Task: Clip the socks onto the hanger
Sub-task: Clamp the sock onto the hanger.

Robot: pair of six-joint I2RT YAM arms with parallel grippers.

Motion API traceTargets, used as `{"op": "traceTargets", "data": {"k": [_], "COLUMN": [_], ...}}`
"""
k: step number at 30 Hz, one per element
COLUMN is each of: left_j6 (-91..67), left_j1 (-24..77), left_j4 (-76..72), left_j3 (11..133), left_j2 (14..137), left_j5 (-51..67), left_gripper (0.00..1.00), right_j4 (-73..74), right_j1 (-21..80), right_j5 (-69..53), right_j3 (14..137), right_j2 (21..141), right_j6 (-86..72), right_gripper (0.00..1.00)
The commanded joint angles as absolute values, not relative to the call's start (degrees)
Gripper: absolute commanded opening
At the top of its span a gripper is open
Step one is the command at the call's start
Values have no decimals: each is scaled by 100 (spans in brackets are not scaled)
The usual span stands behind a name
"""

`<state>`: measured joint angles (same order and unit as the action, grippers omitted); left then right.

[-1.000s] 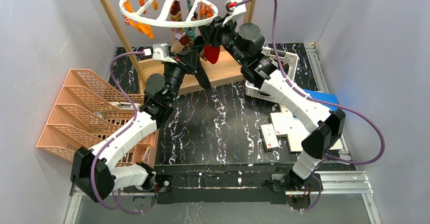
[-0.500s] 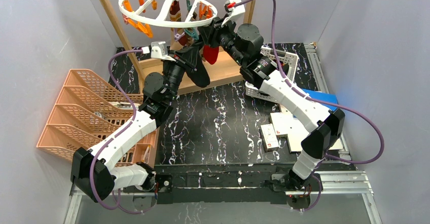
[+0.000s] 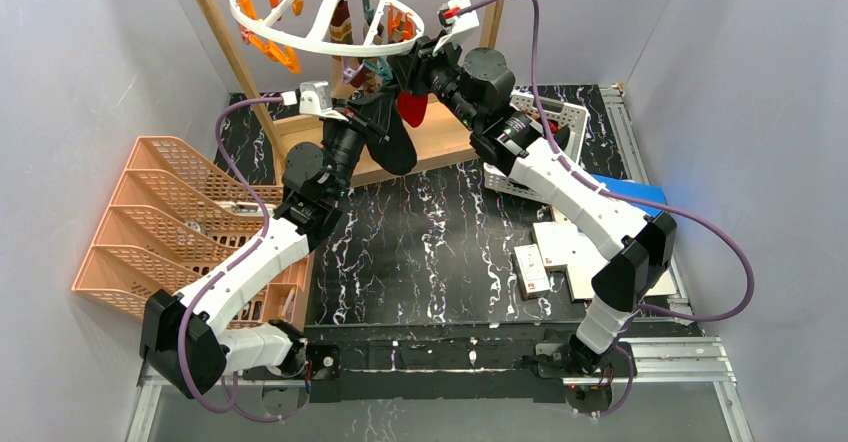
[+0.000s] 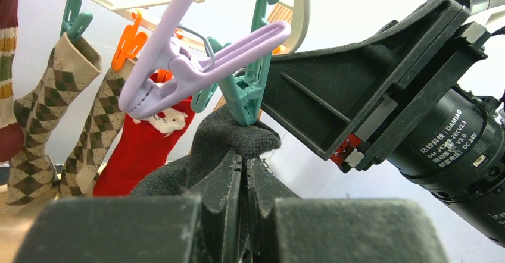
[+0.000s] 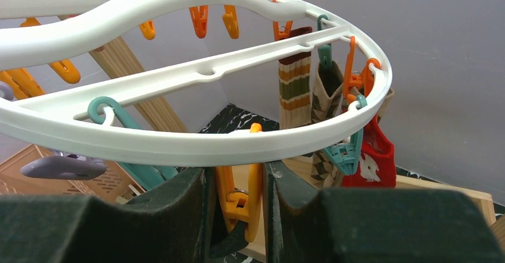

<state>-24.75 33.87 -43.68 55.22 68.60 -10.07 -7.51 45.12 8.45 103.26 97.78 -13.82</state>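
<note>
Left gripper (image 4: 244, 163) clamps the dark sock (image 4: 238, 135) up against the teal clip (image 4: 243, 96) mid-frame; right gripper (image 5: 236, 182) narrowly pinches an orange clip (image 5: 238, 208), probably squeezing it open for the sock

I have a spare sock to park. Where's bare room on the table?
Bare: the black marbled mat between orange rack and white cards, before the wooden frame. Crowded: under the hanger, where left hand, right hand and hung socks meet.
</note>
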Motion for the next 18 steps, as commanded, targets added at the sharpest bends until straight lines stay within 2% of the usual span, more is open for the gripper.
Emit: {"op": "traceTargets", "data": {"k": [1,10,18], "left_j6": [-2483,-2427,-2404], "left_j1": [3401,3401,3401], "left_j4": [-4605,-4605,-4604], "left_j3": [5584,5516,5389], "left_j2": [6807,6803,6776], "left_j5": [-1078,-1151,-1230], "left_gripper": [0,0,0], "right_j4": [-874,-769,-712], "right_j1": [4543,4544,4542], "right_j5": [800,842,944], "right_j3": [10381,10417,10393], "right_j2": [9717,9645,9548], "right_j6": [-1492,-1572,-1659], "right_gripper": [4,46,56]}}
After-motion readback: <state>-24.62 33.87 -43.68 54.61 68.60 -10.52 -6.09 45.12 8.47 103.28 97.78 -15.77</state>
